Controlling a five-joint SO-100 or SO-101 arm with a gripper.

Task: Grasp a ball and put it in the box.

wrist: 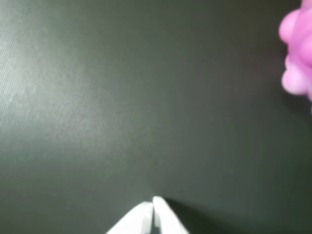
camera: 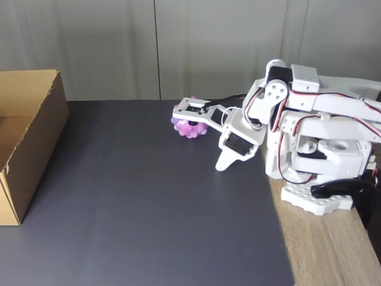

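The pink-and-purple knobbed ball (camera: 189,128) lies on the dark mat at the back, partly covered by a white part of my arm. In the wrist view the ball (wrist: 298,52) is cut off by the upper right edge. My gripper (camera: 224,163) points almost level across the mat, to the right of the ball and nearer the camera, apart from it. In the wrist view the gripper (wrist: 152,204) shows at the bottom edge, its two white fingers meeting at the tips, shut on nothing. The brown cardboard box (camera: 43,136) stands open-topped at the far left.
A dark grey mat (camera: 149,214) covers most of the table, with bare mat between the ball and the box. The arm's white base (camera: 315,199) stands on the wooden tabletop (camera: 333,256) at the right. A pale wall runs behind.
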